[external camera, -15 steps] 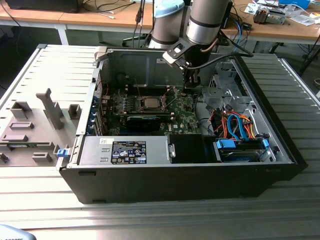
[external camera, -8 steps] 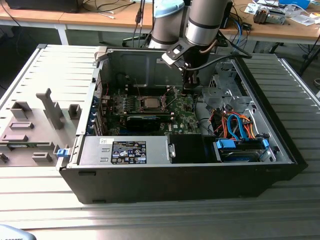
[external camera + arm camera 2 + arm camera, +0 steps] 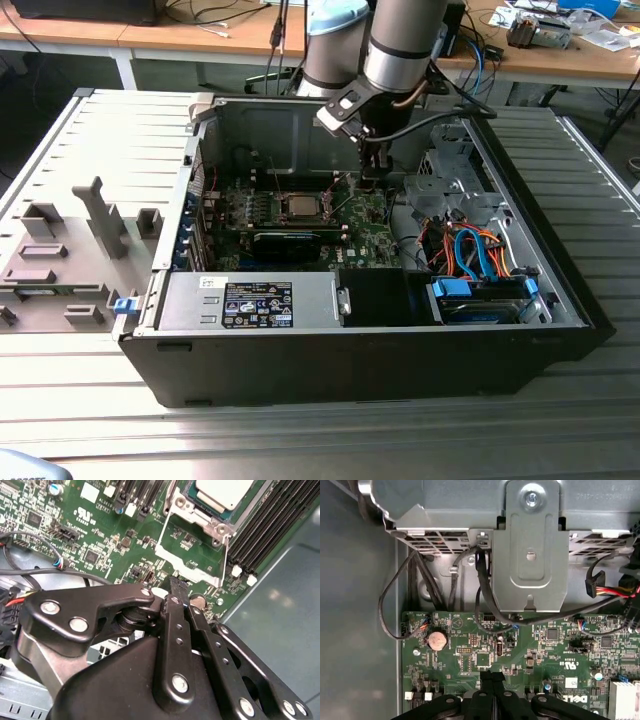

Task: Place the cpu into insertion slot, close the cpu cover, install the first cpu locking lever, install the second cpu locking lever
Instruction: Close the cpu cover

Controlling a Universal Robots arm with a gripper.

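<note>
cpu (image 3: 225, 491) in insertion slot (image 3: 244, 508), motherboard (image 3: 365, 235) in case (image 3: 300, 370)

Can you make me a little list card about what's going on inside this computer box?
Place: open black metal computer case, green motherboard inside
Chip: small square silvery-grey cpu, sitting in the silver-rimmed square insertion slot
Cover: thin silvery metal-frame cpu cover, open, not over the chip
Hand: black robot hand, shut, empty, tips beside the cover's edge

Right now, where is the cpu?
In the exterior view, the cpu sits in the slot on the green board, to the exterior view's left of the jaws.
</note>
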